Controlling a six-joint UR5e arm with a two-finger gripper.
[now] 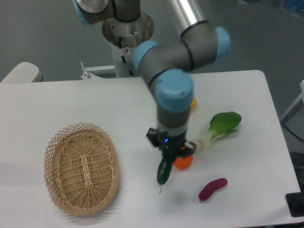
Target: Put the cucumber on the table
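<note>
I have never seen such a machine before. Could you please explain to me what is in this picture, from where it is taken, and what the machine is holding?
This is one robot arm, grey with blue joints, photographed by a fixed camera that looks down at a white table from the front. At the arm's end is a gripper with two fingers. It is closed on a dark green cucumber, which hangs nearly upright, its tip close above the table. On the table lie an empty wicker basket at the left, a leafy bok choy at the right, and a purple sweet potato near the front. Something orange sits behind the gripper; I cannot tell what.
</note>
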